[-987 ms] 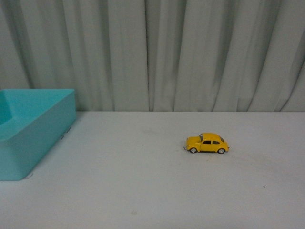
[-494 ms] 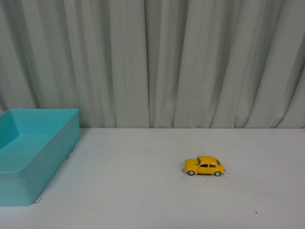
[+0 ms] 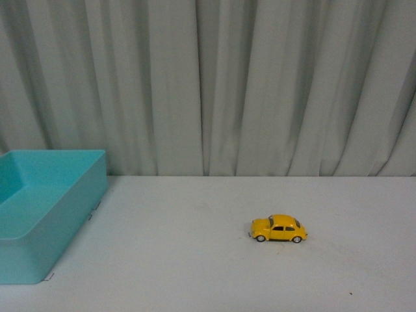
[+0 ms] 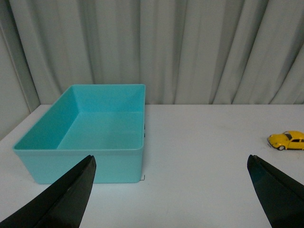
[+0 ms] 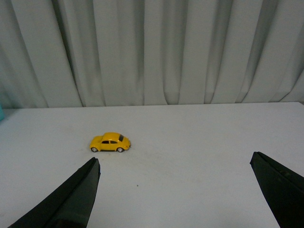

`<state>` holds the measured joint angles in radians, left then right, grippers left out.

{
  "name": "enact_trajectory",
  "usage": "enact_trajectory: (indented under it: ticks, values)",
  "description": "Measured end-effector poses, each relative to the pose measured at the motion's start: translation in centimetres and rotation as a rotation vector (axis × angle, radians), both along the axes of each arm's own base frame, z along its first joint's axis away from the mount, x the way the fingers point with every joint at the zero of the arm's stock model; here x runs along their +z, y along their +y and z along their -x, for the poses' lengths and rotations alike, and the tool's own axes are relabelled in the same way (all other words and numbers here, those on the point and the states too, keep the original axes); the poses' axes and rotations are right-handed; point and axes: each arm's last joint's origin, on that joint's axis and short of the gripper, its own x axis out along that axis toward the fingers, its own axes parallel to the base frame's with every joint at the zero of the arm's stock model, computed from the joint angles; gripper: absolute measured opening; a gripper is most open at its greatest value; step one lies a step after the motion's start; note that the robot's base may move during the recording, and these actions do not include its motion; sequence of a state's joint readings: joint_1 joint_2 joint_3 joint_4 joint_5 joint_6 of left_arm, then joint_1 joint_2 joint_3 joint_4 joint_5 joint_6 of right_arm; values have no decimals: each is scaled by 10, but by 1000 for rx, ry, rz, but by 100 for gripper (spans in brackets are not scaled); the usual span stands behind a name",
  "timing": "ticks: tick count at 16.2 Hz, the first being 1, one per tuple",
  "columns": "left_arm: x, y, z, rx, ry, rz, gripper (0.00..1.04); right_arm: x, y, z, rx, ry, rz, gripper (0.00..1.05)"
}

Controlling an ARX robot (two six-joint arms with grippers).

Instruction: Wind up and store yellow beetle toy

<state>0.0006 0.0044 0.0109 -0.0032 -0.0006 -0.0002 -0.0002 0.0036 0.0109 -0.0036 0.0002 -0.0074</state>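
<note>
**On the white table [image 3: 195, 273], the yellow beetle toy [image 3: 278, 229] stands free of both grippers**

Right of centre in my front view, the yellow beetle toy sits upright on its wheels on the bare tabletop. It is a small glossy car with a rounded body, dark windows and silver hubs. Its side faces my camera and its rounded nose points toward the left. Nothing touches it.

At the left edge of the same view I see the turquoise plastic box [image 3: 45, 247], an open rectangular bin partly cut off by the frame. The car is well apart from it, with plain white surface between them. Behind the table hangs a grey-white pleated curtain [image 3: 208, 84], which fills the whole background.

Neither arm shows in the front view, so I read them from the wrist cameras. On the left wrist feed, the left gripper [image 4: 171, 159] has its two dark fingers spread wide and holds nothing. The box lies beyond them, its inside empty as far as I can see, and the toy shows small at the far edge of that picture.

On the right wrist feed, the right gripper [image 5: 175, 158] is likewise spread wide and holds nothing. The car stands on the table ahead of it, nearer one finger than the other, clear of both.
</note>
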Motion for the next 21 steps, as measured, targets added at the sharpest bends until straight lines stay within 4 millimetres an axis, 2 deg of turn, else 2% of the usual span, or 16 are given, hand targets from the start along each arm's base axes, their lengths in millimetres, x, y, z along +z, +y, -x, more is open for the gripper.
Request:
enact_trajectory:
  ticks: [21]
  values:
    - [0, 0, 0, 0, 0, 0, 98, 0, 0, 0, 0, 1, 0, 98]
